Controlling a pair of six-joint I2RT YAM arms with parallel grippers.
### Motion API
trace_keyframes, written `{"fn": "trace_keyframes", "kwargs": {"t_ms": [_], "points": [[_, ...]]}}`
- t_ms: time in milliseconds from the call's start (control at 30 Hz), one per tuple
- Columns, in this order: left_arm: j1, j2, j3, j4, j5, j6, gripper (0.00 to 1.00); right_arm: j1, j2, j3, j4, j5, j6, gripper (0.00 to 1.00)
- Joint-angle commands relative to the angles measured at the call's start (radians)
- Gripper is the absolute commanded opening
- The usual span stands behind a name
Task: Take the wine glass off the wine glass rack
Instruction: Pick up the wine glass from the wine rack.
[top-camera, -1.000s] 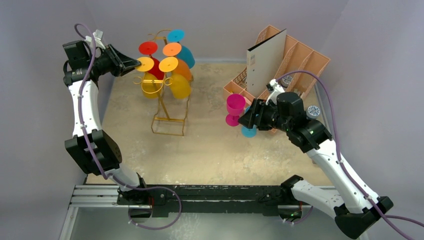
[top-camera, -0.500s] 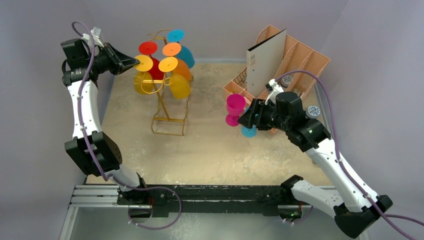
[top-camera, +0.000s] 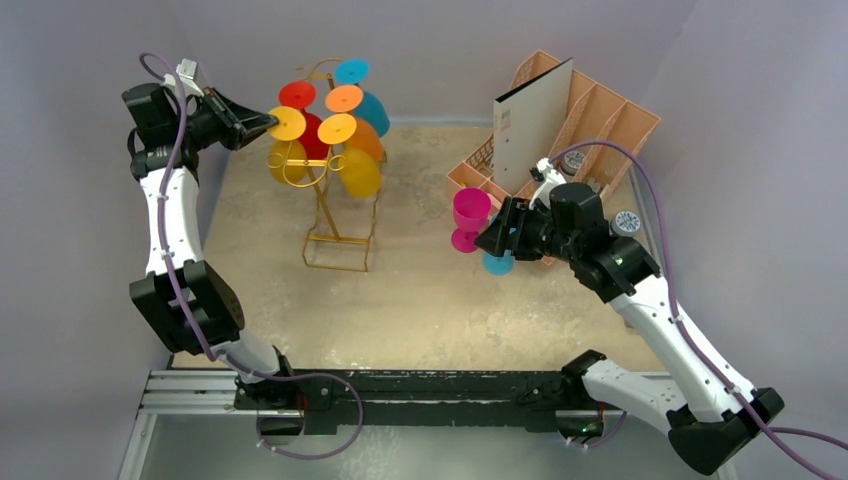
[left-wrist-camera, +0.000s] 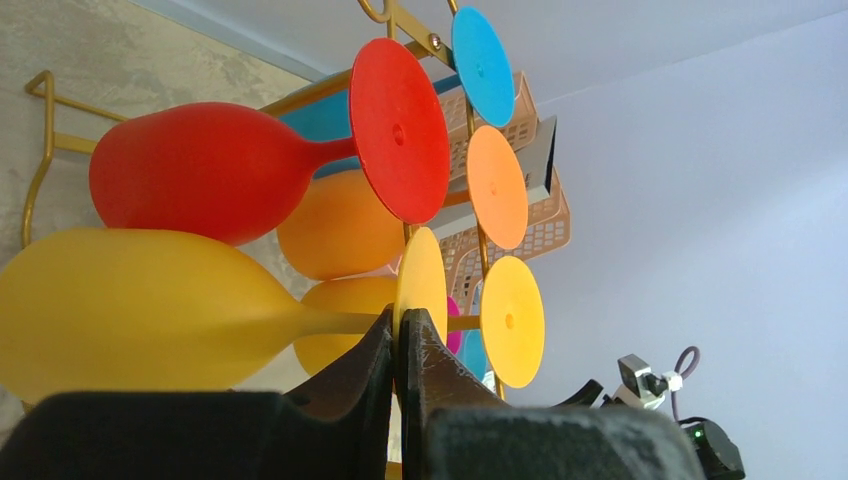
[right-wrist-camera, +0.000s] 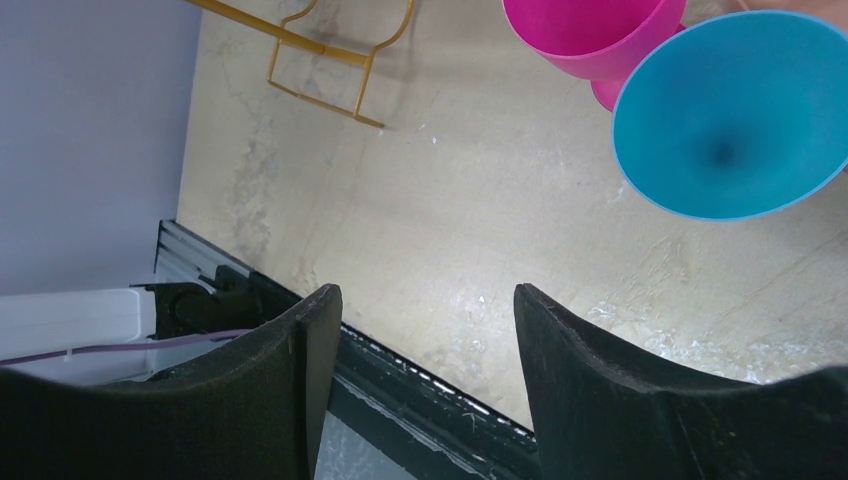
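The gold wire wine glass rack (top-camera: 338, 222) stands at the back left, hung with several coloured glasses. My left gripper (top-camera: 268, 122) is shut on the thin foot disc of a yellow wine glass (top-camera: 286, 161) at the rack's left side. In the left wrist view the fingers (left-wrist-camera: 375, 350) pinch that disc edge-on, and the yellow glass (left-wrist-camera: 130, 310) lies sideways below a red glass (left-wrist-camera: 200, 170). I cannot tell whether its stem still rests on a rack arm. My right gripper (top-camera: 490, 240) is open and empty beside a pink glass (top-camera: 470, 215) and a blue glass (top-camera: 497, 263).
A peach slotted organiser (top-camera: 605, 115) holding a white board (top-camera: 530, 120) stands at the back right. Orange, teal and yellow glasses (top-camera: 360, 150) hang on the rack's right side. In the right wrist view the pink glass (right-wrist-camera: 590, 35) and the blue glass (right-wrist-camera: 730, 125) are close ahead.
My left gripper has drawn slightly left and back with the yellow glass, whose bowl has swung left, away from the rack's post. The right arm has barely moved.
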Motion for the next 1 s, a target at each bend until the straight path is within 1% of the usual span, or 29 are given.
{"fn": "trace_keyframes", "kwargs": {"t_ms": [0, 533, 667, 767, 967], "points": [[0.017, -0.044, -0.008, 0.086, 0.019, -0.055, 0.0, 0.0, -0.02, 0.007, 0.008, -0.017, 0.003, 0.67], [0.034, -0.068, -0.025, 0.11, 0.014, -0.077, 0.0, 0.001, -0.034, -0.002, 0.021, -0.015, 0.001, 0.67], [0.04, -0.08, -0.032, 0.134, -0.003, -0.082, 0.0, 0.001, -0.041, -0.005, 0.026, -0.016, -0.002, 0.67], [0.042, -0.083, -0.04, 0.175, -0.003, -0.115, 0.0, 0.001, -0.044, -0.007, 0.029, -0.014, -0.001, 0.67], [0.046, -0.088, -0.051, 0.193, -0.015, -0.138, 0.0, 0.001, -0.047, -0.007, 0.035, -0.011, -0.001, 0.67]]}}
